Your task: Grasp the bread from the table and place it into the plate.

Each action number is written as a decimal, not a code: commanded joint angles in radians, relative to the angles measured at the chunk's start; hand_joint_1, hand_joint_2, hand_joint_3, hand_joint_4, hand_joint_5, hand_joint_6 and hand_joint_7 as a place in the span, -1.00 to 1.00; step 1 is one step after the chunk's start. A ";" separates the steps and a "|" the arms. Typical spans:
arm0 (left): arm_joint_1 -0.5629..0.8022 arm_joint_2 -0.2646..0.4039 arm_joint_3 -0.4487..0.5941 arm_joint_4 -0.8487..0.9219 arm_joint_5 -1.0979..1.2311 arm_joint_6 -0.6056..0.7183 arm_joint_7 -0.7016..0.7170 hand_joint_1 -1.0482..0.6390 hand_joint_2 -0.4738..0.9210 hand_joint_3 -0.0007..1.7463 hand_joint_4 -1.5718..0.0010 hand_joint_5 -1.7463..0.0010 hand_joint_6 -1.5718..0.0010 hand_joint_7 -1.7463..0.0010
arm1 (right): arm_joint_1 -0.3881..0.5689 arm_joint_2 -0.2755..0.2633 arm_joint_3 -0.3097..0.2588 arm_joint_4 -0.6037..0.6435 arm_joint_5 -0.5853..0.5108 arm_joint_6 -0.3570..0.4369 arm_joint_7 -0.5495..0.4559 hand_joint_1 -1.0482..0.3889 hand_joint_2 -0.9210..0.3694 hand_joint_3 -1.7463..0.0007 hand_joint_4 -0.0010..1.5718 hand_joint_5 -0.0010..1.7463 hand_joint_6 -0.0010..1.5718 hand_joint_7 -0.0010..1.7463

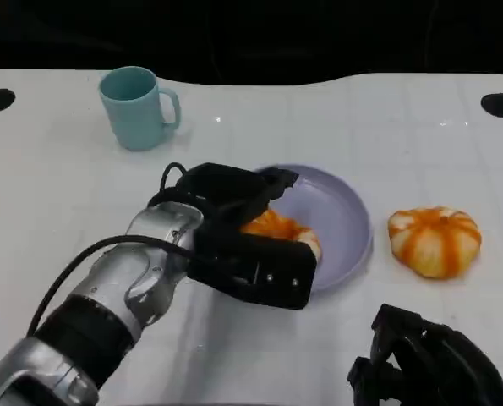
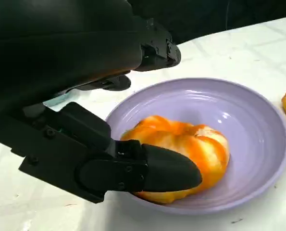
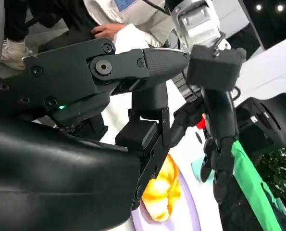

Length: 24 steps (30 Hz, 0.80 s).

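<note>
Left hand point(image 1: 251, 245) open beside orange bread point(image 2: 181, 154) resting in lilac plate point(image 2: 258, 120), right hand point(image 1: 429, 359) lying idle at table's near edge, grip unclear.

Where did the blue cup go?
In the head view, the light blue ceramic mug stands upright at the table's far left, behind the round lilac plate and the left hand.

From my head view, the black left hand point(image 1: 249, 245) hides most of the orange glazed bread point(image 1: 278, 230) and the near-left rim of the lavender round plate point(image 1: 346, 222); my black right hand point(image 1: 429, 359) is cropped by the frame's bottom edge.
</note>
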<state>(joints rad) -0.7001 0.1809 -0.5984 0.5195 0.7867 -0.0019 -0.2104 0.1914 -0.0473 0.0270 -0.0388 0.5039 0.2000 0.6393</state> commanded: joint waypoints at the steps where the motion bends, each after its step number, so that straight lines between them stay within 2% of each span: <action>1: 0.067 0.067 0.049 -0.099 -0.031 -0.043 0.026 -1.00 1.00 -0.42 0.64 0.94 0.86 0.97 | 0.002 -0.010 -0.007 -0.002 0.005 -0.002 0.003 -0.55 -1.00 0.74 0.12 0.84 0.00 0.57; 6: 0.140 0.095 0.117 -0.190 -0.092 -0.074 0.027 -1.00 1.00 -0.52 0.63 0.94 0.87 0.98 | 0.001 -0.011 -0.006 -0.003 0.002 0.000 -0.001 -0.55 -1.00 0.74 0.12 0.84 0.01 0.57; 10: 0.234 0.104 0.202 -0.269 -0.207 -0.147 0.052 -0.87 1.00 -0.67 0.57 0.92 0.85 0.98 | 0.002 -0.011 -0.005 -0.007 0.000 0.003 -0.006 -0.55 -1.00 0.74 0.12 0.84 0.01 0.58; 12: 0.278 0.094 0.243 -0.294 -0.273 -0.187 0.064 -0.73 1.00 -0.82 0.48 0.87 0.76 0.95 | 0.001 -0.012 -0.006 -0.009 0.002 0.005 -0.005 -0.55 -1.00 0.74 0.12 0.85 0.01 0.58; 14: 0.328 0.076 0.285 -0.315 -0.350 -0.221 0.070 -0.60 0.99 -0.94 0.39 0.77 0.54 0.89 | 0.001 -0.011 -0.006 -0.009 0.004 0.004 -0.002 -0.55 -1.00 0.74 0.12 0.85 0.01 0.58; 15: 0.349 0.068 0.302 -0.320 -0.383 -0.243 0.074 -0.56 1.00 -0.96 0.42 0.65 0.46 0.90 | 0.001 -0.011 -0.006 -0.010 0.006 0.006 -0.003 -0.55 -1.00 0.73 0.12 0.85 0.01 0.59; 16: 0.371 0.059 0.318 -0.321 -0.417 -0.269 0.079 -0.53 1.00 -0.98 0.48 0.43 0.37 0.90 | 0.001 -0.011 -0.007 -0.010 0.007 0.009 -0.003 -0.55 -1.00 0.74 0.12 0.85 0.01 0.59; 17: 0.388 0.049 0.333 -0.316 -0.450 -0.297 0.083 -0.46 0.99 -0.99 0.58 0.08 0.26 0.83 | 0.001 -0.011 -0.007 -0.011 0.009 0.013 -0.004 -0.55 -1.00 0.74 0.12 0.84 0.01 0.59; 18: 0.408 0.033 0.351 -0.309 -0.495 -0.325 0.081 -0.43 0.99 -0.99 0.65 -0.14 0.26 0.71 | 0.001 -0.011 -0.008 -0.012 0.009 0.015 -0.004 -0.55 -1.00 0.74 0.12 0.84 0.01 0.59; 19: 0.424 0.017 0.365 -0.304 -0.535 -0.343 0.076 -0.38 0.97 -1.00 0.69 -0.39 0.35 0.35 | 0.001 -0.011 -0.008 -0.013 0.009 0.015 -0.004 -0.55 -1.00 0.74 0.12 0.84 0.01 0.59; 20: 0.439 0.003 0.377 -0.302 -0.571 -0.358 0.070 -0.34 0.96 -1.00 0.73 -0.64 0.51 -0.11 | 0.001 -0.011 -0.008 -0.013 0.008 0.015 -0.004 -0.55 -1.00 0.74 0.12 0.84 0.01 0.59; 23: 0.479 -0.022 0.400 -0.287 -0.643 -0.424 0.061 -0.24 0.95 -1.00 0.64 -0.95 0.67 -0.68 | 0.001 -0.011 -0.010 -0.011 0.010 0.016 -0.001 -0.55 -1.00 0.74 0.12 0.84 0.01 0.59; 24: 0.490 -0.029 0.407 -0.281 -0.664 -0.442 0.057 -0.22 0.95 -1.00 0.60 -0.97 0.68 -0.76 | 0.001 -0.012 -0.010 -0.011 0.010 0.016 0.000 -0.55 -1.00 0.74 0.12 0.84 0.01 0.59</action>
<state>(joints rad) -0.2419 0.1605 -0.2197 0.2247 0.1764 -0.3931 -0.1459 0.1894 -0.0476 0.0266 -0.0421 0.5056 0.2146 0.6381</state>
